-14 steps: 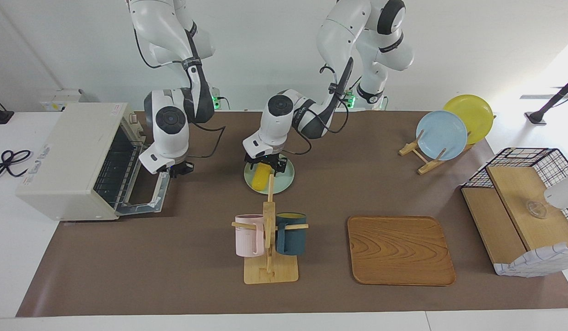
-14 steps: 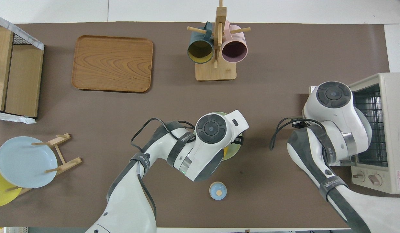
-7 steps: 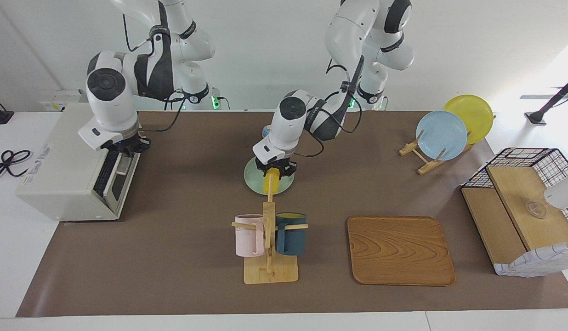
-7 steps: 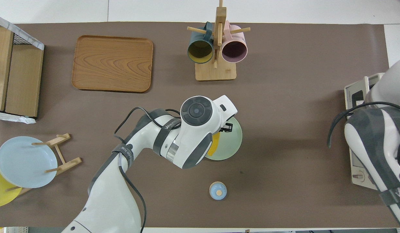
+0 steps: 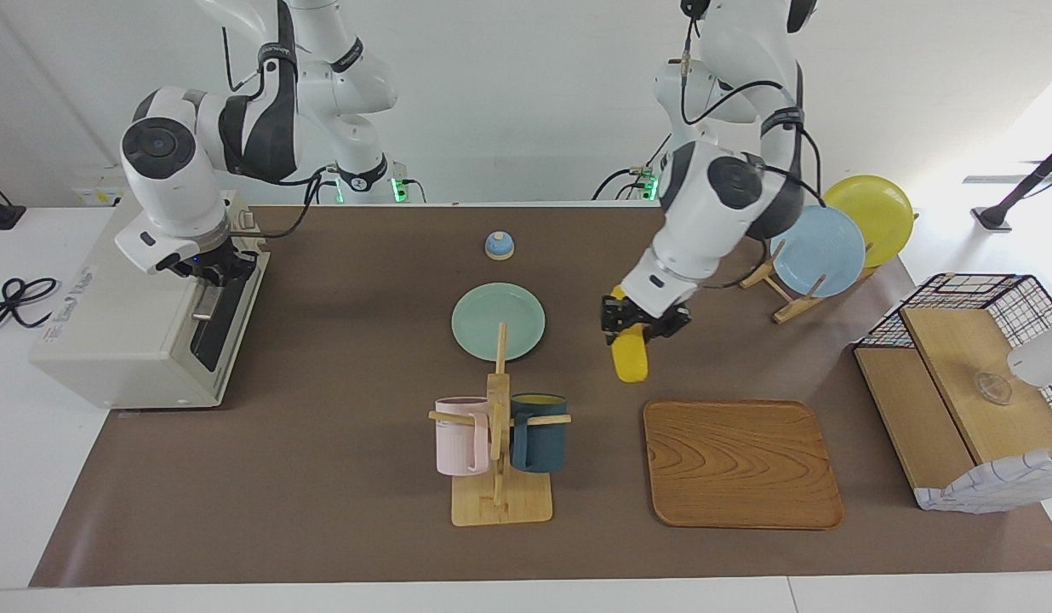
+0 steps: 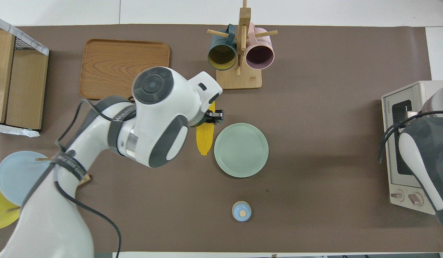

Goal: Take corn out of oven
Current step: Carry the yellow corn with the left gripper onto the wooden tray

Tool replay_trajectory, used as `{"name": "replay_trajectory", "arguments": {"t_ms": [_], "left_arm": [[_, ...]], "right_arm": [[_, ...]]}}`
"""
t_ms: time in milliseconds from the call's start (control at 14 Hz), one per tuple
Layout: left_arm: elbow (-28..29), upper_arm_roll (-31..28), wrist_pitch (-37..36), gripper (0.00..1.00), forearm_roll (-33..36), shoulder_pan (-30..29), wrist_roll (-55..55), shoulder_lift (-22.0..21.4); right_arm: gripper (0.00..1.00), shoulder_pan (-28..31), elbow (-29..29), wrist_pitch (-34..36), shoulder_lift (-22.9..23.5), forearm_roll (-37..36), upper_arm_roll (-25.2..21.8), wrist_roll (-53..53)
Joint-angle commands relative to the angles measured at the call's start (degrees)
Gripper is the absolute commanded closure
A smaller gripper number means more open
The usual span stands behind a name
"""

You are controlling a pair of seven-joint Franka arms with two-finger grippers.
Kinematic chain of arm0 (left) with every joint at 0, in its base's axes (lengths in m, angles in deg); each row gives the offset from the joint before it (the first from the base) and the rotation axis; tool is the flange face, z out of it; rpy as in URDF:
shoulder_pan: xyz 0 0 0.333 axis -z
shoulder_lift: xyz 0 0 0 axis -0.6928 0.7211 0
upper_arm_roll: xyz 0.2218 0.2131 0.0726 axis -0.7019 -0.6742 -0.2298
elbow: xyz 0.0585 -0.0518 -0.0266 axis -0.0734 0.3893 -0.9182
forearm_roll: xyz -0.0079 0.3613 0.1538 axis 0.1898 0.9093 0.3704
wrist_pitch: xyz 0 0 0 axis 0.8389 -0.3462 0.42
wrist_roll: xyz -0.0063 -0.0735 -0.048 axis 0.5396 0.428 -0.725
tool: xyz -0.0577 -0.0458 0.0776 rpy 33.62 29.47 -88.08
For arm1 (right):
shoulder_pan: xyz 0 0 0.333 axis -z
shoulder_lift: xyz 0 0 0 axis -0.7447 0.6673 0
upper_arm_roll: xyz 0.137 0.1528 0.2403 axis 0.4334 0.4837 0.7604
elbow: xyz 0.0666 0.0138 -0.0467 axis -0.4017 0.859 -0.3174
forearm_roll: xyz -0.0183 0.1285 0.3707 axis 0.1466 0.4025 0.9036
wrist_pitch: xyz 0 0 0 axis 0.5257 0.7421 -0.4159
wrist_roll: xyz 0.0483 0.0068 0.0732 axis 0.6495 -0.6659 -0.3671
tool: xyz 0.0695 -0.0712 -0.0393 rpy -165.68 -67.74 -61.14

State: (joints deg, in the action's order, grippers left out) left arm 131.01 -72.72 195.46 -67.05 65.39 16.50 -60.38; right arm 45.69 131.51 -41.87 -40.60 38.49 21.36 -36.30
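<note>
you lifted the corn off the green plate; the left gripper clamped it over the table. the right gripper closed the oven, fingers unclear.

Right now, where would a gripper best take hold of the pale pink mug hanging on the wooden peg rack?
Probably the rim of the pale pink mug: it hangs on the wooden peg rack with its open mouth turned up toward the robots, so one finger could go inside and one outside, coming from above on the robots' side.
</note>
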Motion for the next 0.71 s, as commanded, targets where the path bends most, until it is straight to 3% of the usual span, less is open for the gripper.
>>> {"name": "replay_trajectory", "arguments": {"t_ms": [0, 214, 357, 643], "left_arm": [[-8.5, 0.8, -3.5, 1.0, 0.3, -5.9, -3.3, 6.3], [-21.9, 0.8, -5.0, 1.0, 1.7, -9.6, -5.8, 18.2], [-27.0, 0.8, -2.8, 1.0, 1.7, -11.8, -6.0, 23.8], [-26.7, 0.8, 3.3, 1.0, 3.1, -12.9, -6.5, 26.5]], "right_arm": [[0.64, 1.0, -4.8, 5.3, 0.6, 4.7, 0.5, -1.7], [0.37, 0.8, -9.0, 9.8, -0.1, 6.8, 2.0, -1.8], [0.0, 0.8, -9.6, 11.1, -2.6, 9.0, 2.5, -1.7], [0.0, 1.0, -11.7, 13.4, -3.9, 14.1, 2.4, -1.7]]}}
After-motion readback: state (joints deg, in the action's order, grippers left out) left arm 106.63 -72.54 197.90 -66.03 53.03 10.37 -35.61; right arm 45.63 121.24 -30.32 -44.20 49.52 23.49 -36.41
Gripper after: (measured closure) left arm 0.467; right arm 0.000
